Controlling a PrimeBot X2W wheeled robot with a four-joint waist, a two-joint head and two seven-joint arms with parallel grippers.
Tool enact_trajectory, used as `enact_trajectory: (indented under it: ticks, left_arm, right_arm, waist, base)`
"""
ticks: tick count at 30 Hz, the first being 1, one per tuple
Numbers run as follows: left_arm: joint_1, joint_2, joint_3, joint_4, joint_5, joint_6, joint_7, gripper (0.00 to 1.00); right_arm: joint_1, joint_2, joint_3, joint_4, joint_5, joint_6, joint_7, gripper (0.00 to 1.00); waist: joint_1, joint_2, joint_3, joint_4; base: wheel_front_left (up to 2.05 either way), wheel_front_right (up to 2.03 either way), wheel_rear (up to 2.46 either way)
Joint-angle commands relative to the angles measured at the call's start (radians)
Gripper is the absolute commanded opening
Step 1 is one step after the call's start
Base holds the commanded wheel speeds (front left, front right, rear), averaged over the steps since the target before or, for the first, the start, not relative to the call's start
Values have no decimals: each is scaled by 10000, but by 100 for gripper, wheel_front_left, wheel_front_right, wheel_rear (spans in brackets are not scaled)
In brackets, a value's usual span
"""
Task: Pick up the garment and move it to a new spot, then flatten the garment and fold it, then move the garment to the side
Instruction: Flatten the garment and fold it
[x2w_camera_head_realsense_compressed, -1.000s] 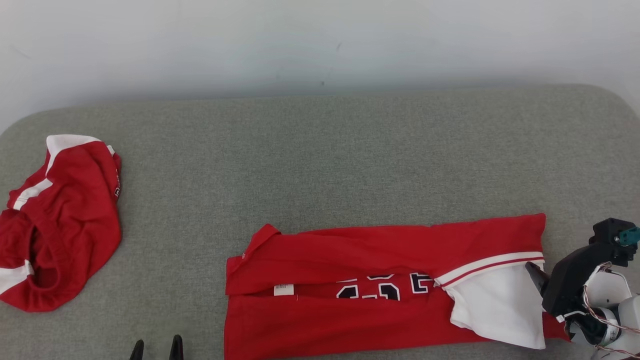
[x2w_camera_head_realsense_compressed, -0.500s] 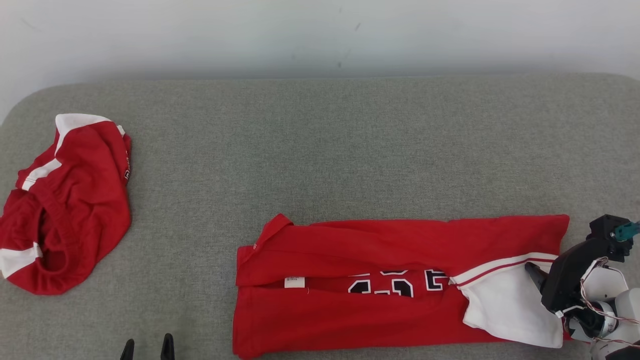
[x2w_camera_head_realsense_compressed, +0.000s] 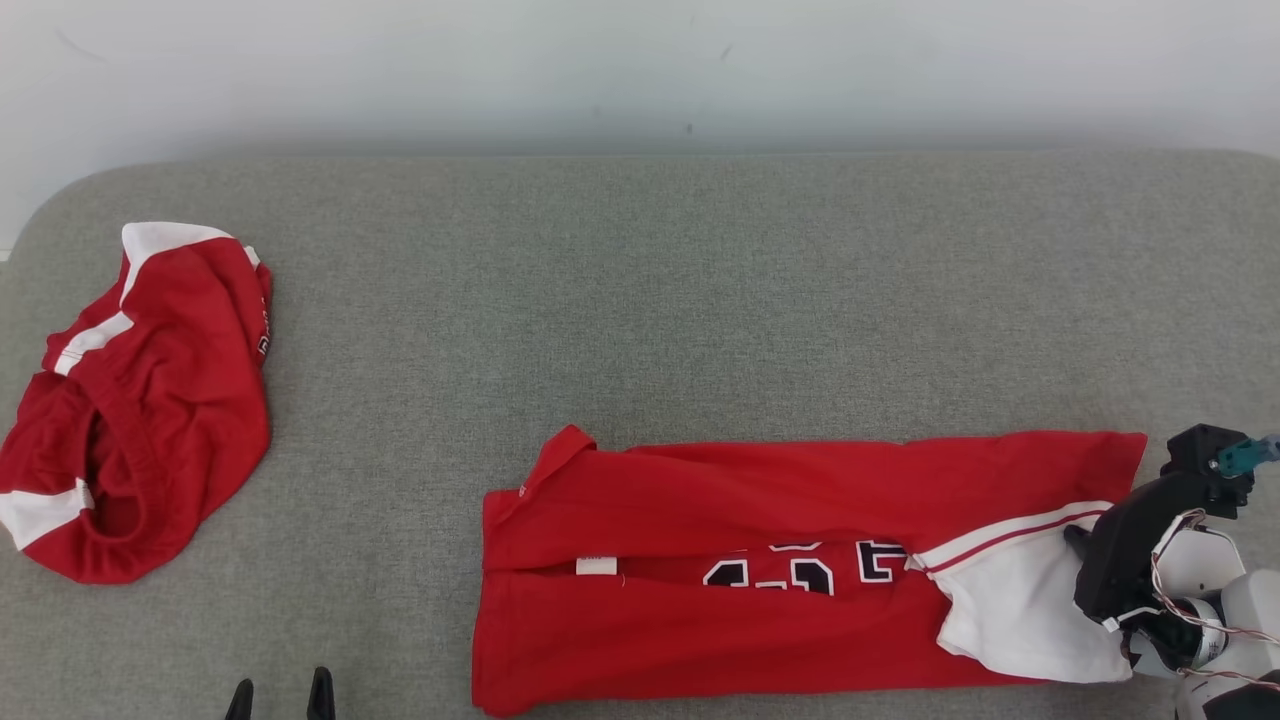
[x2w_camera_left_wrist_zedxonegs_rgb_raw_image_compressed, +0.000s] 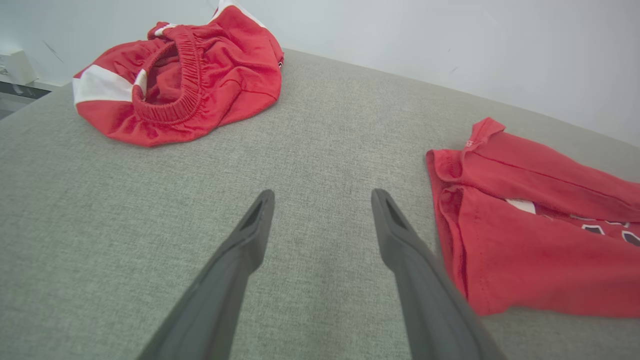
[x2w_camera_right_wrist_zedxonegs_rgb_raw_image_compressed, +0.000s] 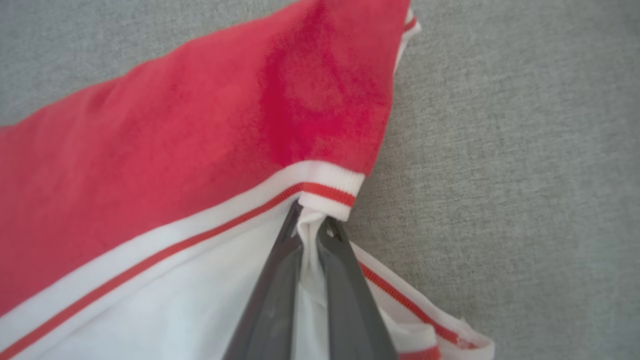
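Observation:
The garment (x2w_camera_head_realsense_compressed: 750, 520) is a red jersey with black numbers, folded into a long strip at the front of the grey surface. Its left end (x2w_camera_left_wrist_zedxonegs_rgb_raw_image_compressed: 525, 235) lies just right of my left gripper. A white panel with a red-striped band forms its right end (x2w_camera_right_wrist_zedxonegs_rgb_raw_image_compressed: 200, 140). My right gripper (x2w_camera_head_realsense_compressed: 1075, 540) is at that end, and the right wrist view has it (x2w_camera_right_wrist_zedxonegs_rgb_raw_image_compressed: 312, 220) shut on a pinch of the white fabric just under the striped band. My left gripper (x2w_camera_head_realsense_compressed: 280, 695) sits at the lower left, left of the jersey, and stands open (x2w_camera_left_wrist_zedxonegs_rgb_raw_image_compressed: 322, 200) over bare surface.
A crumpled pair of red shorts (x2w_camera_head_realsense_compressed: 140, 400) with white stripes lies at the far left, elastic waistband (x2w_camera_left_wrist_zedxonegs_rgb_raw_image_compressed: 165, 100) up. The grey padded surface (x2w_camera_head_realsense_compressed: 650, 300) ends at a pale wall behind, with rounded corners at both sides.
My right gripper has closed on the white fabric at the jersey's right end. The head camera has shifted, so the whole picture sits a little differently. The left gripper stays open.

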Motion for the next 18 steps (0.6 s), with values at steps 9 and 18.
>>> enact_trajectory:
  ticks: [9, 18]
  left_arm:
    - [170, -4, 75, 83, 53, 6, -29, 100]
    - [172, -17, 4, 204, -23, 7, -29, 100]
  right_arm:
    - [-259, -408, -1975, 418, -1544, -38, -1184, 0]
    - [-518, -53, -4001, -99, -3579, -30, -1758, 0]
  waist:
    - [0, 0, -308, -223]
    - [0, 0, -558, -476]
  base:
    - [0, 0, 0]
    - [0, 0, 0]
